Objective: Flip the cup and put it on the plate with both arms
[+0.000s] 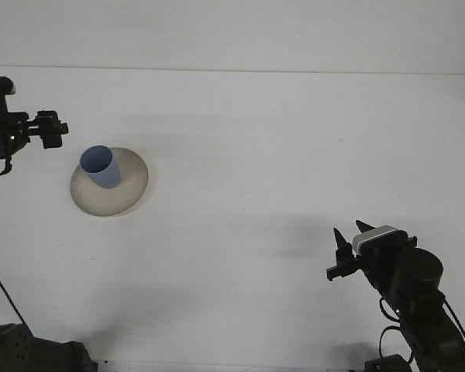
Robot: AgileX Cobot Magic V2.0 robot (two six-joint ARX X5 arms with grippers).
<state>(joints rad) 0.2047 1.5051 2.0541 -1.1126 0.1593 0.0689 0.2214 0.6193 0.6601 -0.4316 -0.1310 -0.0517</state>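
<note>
"What did the room look like?"

"A plain white counter (279, 155) running back to a pale wall, nearly bare. A tan plate (128, 194) sat toward the left, and the blue cup (99, 166) stood on it with its mouth up, a little toward the plate's left rear part."

"And the arms?"

"The left hand (53, 129) hung just up and left of the cup, clear of it, holding nothing. It was too dark and small for me to tell how far apart its fingers were. The right hand (346, 249) was well apart, low on the right side of the counter, its two dark fingers spread a little with nothing between them."

"So which step was it?"

"I'd judge the placing was done: cup upright, on the plate, nobody touching it. What was left seemed to be only clearing away."

"What would that call for?"

"I'd say drawing the left arm off without brushing the cup, since it looked light enough to tip."
</note>
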